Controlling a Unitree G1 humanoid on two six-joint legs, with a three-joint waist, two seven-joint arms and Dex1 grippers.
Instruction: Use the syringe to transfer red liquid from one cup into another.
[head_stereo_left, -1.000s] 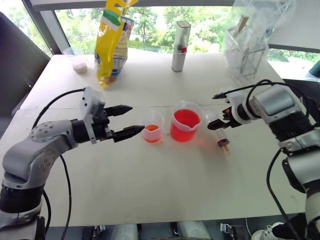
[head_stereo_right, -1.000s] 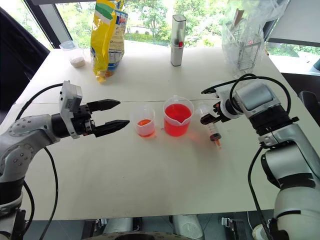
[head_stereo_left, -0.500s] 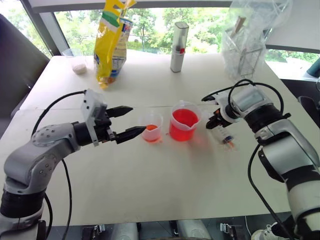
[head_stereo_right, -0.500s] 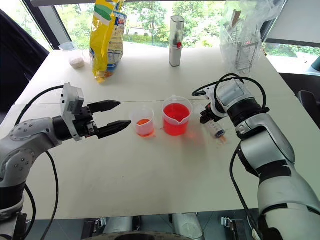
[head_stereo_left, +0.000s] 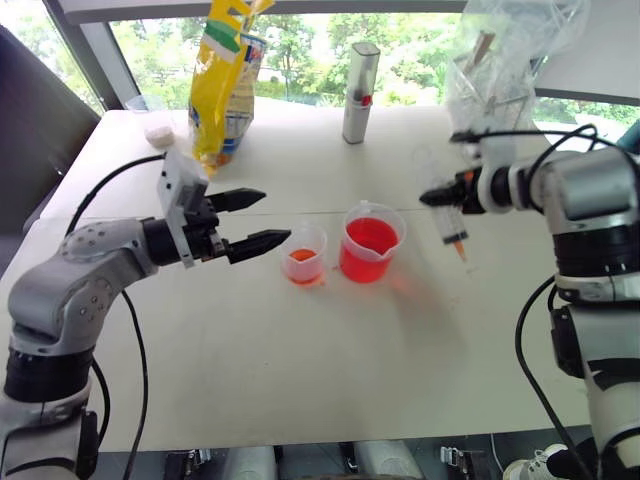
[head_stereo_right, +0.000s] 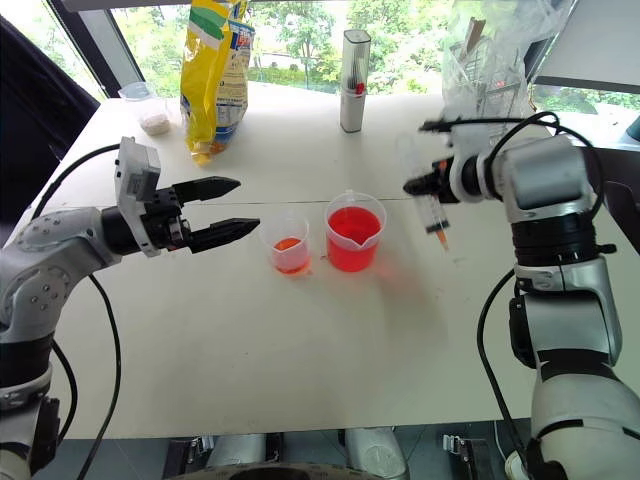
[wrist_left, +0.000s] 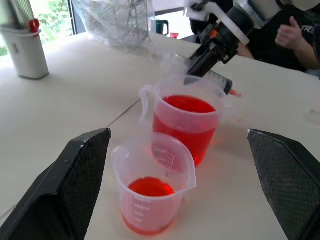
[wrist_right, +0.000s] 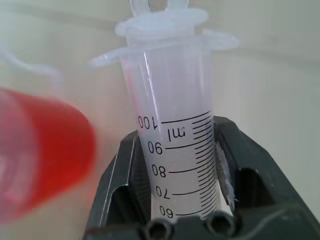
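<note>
Syringe (head_stereo_left: 452, 222) aloft beside red-filled beaker (head_stereo_left: 371, 244)

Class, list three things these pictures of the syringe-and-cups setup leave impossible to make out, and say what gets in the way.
1. Syringe tip: in the right wrist view the right gripper's jaws cover the lower barrel.
2. Big beaker: in the right wrist view it is a red blur cut by the edge.
3. Print on the small cup: too small in the head views.

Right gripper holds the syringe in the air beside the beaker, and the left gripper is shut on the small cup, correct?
Not quite. The left gripper is open, near the small cup without touching it, per the left eye view. The right gripper does hold the syringe up beside the beaker.
</note>
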